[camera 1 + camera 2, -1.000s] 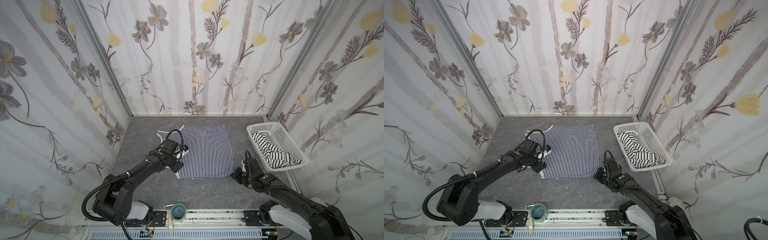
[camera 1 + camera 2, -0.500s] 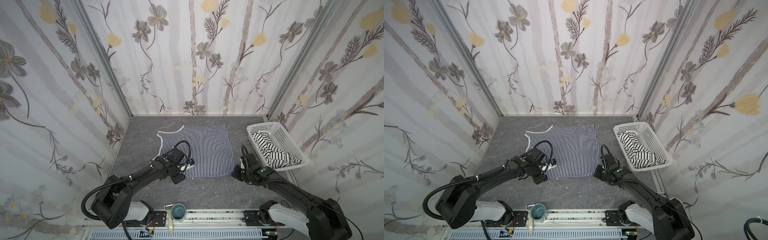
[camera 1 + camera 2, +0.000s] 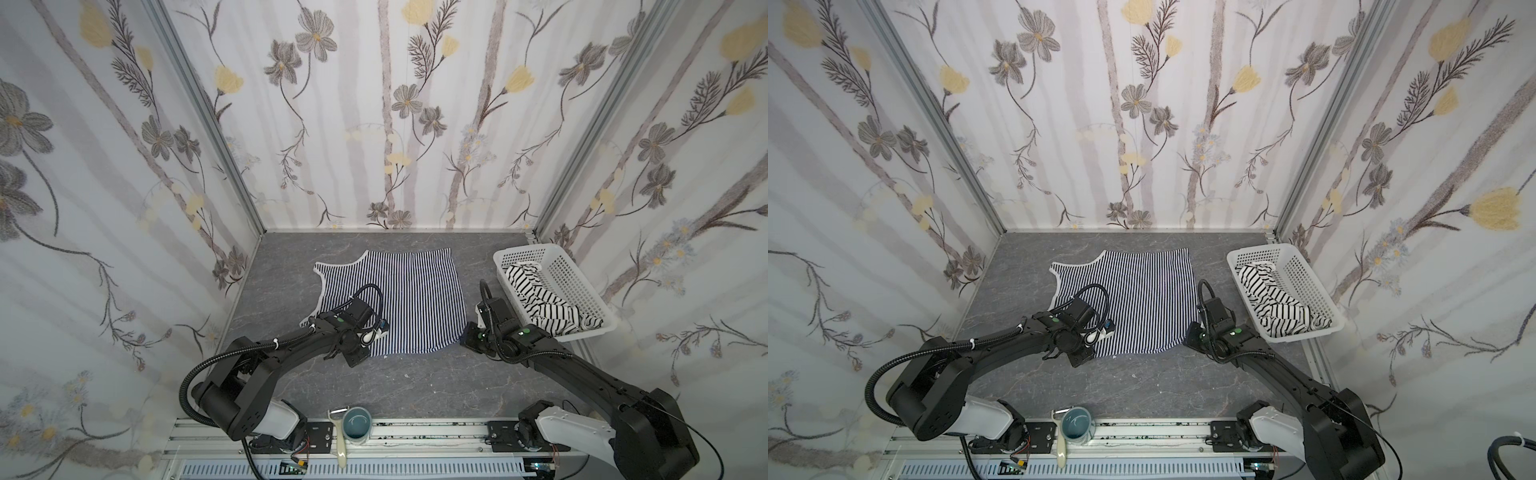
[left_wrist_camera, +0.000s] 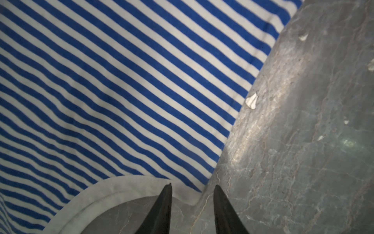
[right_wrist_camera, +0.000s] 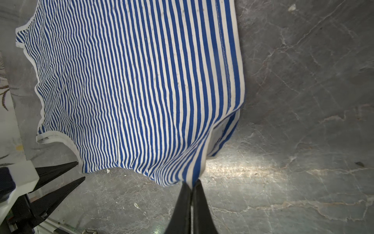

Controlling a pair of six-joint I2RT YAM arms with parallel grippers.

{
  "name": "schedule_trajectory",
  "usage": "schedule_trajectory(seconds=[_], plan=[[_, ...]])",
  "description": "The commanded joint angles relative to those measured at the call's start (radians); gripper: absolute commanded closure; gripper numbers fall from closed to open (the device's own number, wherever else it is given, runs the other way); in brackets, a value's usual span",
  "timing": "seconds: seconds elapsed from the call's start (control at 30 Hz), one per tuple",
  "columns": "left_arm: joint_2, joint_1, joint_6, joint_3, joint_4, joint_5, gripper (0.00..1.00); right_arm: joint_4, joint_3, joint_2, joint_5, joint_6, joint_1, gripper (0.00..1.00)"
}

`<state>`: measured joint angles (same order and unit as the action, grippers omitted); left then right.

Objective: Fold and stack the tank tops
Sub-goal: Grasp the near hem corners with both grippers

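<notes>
White perforated basket right side of grey marble tabletop; blue-grey cup, peeler just beside, on front rail; floral walls.

The left arm covers the near strap of the fine-striped tank top.

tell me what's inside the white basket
The basket holds one crumpled tank top, white with wide black stripes, filling most of it. The top covers the basket floor beneath it, so anything lying under it cannot be seen.
</notes>
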<state>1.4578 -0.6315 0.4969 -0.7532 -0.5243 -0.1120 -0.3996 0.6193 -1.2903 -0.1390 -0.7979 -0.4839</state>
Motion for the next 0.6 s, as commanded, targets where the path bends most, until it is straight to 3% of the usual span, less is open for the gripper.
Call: schedule_trajectory(seconds=[0.0,0.4,0.47,0.53,0.57], plan=[[-0.002,-0.001,0.009,0.000,0.005,-0.008,0.64,0.009,0.010,-0.009,0.020,0.012,-0.002,1.00],[0.040,-0.002,0.047,0.028,0.007,-0.008,0.64,0.024,0.022,-0.035,0.017,0.012,0.001,1.00],[0.047,-0.003,0.048,0.031,0.005,-0.015,0.73,0.022,0.025,-0.038,0.016,0.012,-0.001,1.00],[0.045,-0.003,0.060,0.035,-0.003,-0.031,1.00,0.019,0.026,-0.038,0.019,0.014,0.001,1.00],[0.042,-0.002,0.066,0.036,-0.009,-0.038,1.00,0.018,0.026,-0.038,0.020,0.015,0.002,1.00]])
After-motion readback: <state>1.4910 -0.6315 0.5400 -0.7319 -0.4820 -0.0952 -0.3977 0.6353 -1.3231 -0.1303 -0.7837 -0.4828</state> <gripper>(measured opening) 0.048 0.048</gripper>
